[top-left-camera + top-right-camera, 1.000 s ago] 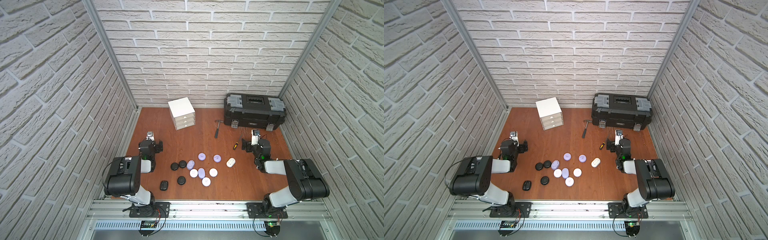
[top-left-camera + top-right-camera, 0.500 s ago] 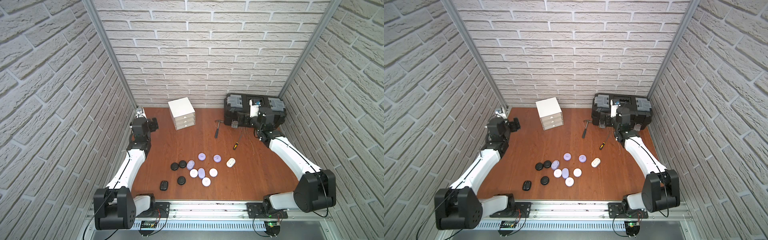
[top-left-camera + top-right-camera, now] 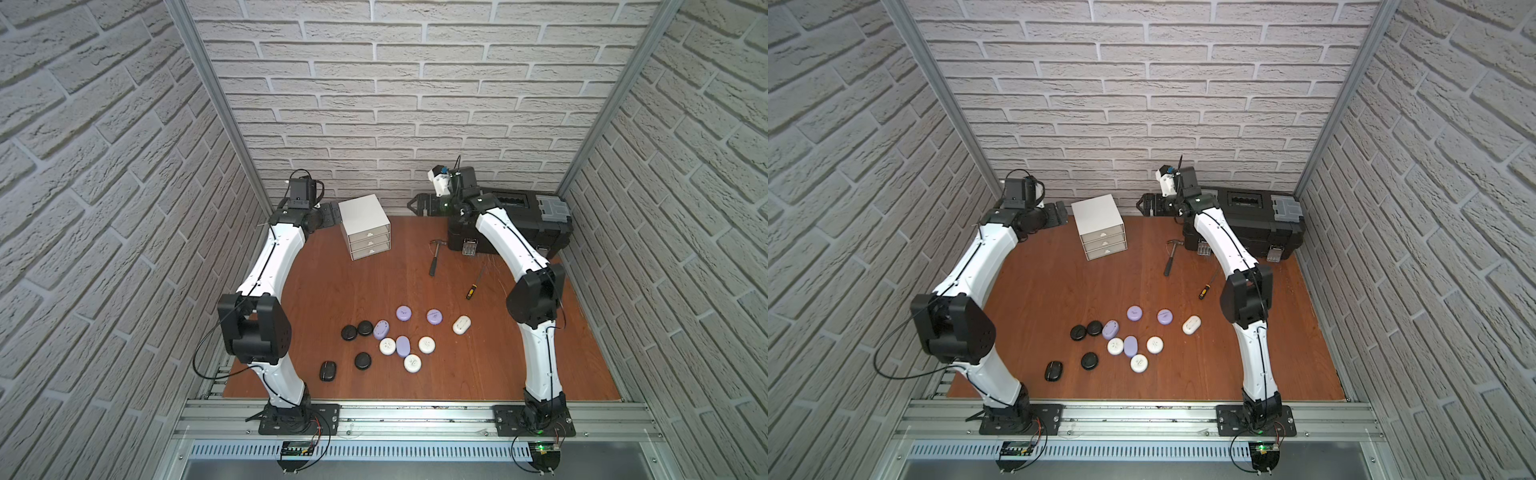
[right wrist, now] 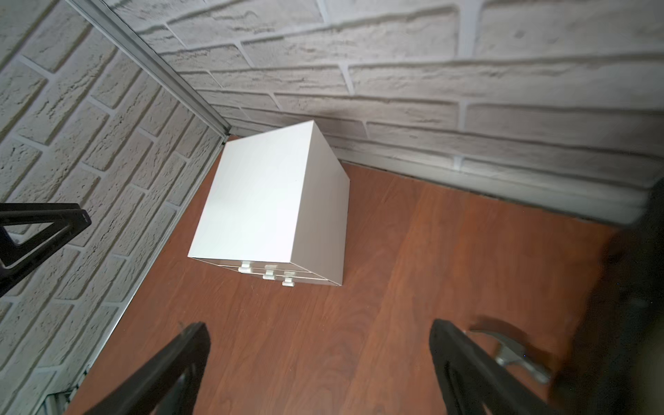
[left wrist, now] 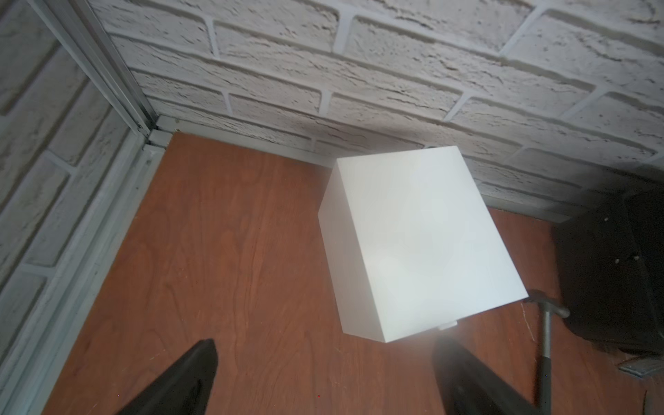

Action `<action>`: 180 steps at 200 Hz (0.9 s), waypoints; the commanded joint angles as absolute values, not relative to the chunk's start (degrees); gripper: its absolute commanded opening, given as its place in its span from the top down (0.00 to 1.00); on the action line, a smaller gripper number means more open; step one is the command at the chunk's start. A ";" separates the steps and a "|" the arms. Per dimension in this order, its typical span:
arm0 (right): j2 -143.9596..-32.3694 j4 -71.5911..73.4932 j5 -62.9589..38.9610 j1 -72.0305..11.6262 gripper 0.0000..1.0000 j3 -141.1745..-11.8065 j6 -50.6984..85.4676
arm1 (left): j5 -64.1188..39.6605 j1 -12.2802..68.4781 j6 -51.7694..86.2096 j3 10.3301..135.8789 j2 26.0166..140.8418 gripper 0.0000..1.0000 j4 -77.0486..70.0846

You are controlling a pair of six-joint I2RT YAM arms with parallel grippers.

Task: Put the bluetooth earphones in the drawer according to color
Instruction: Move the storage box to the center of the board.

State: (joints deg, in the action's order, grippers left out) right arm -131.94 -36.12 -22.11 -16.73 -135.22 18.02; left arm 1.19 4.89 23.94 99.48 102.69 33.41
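Note:
The bluetooth earphones lie in a loose cluster at the table's front middle in both top views: black ones (image 3: 349,332), lavender ones (image 3: 403,313) and white ones (image 3: 427,344). The drawer (image 3: 365,226) is a white cabinet with three stacked drawers, all pushed in, standing at the back. My left gripper (image 3: 330,212) hovers open just left of it, and the cabinet's top (image 5: 413,244) shows right of centre in the left wrist view. My right gripper (image 3: 415,204) hangs open to its right, with the cabinet (image 4: 269,201) ahead. Neither gripper holds anything.
A black toolbox (image 3: 519,220) sits at the back right under my right arm. A hammer (image 3: 435,257) and a yellow-handled screwdriver (image 3: 473,286) lie between the toolbox and the earphones. Brick walls close in the back and both sides.
Both arms have unfolded from a low pose near the front and reached to the back, ending on either side of the drawer cabinet. The earphones have not moved.

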 commanded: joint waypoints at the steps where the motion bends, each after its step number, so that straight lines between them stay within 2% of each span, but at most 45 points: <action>1: -135.93 -37.96 -26.89 -17.02 0.00 -142.83 23.74 | -3.83 4.61 27.18 103.71 106.46 0.02 36.17; 63: -144.04 -23.15 -30.65 -17.13 0.02 -143.84 34.47 | -9.06 4.46 31.08 107.43 115.19 0.02 31.62; 153: -153.27 -17.93 -31.64 -19.00 0.05 -153.19 41.04 | -13.25 4.23 32.53 110.76 121.60 0.02 29.82; 180: -155.11 -17.41 -31.73 -20.76 0.07 -154.48 41.18 | -14.35 4.14 32.57 110.86 122.58 0.05 29.55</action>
State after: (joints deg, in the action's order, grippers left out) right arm -153.86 -20.97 -30.72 -18.55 -152.24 40.07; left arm -12.36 4.56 32.23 109.56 121.08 31.35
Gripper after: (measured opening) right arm 0.941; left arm 0.963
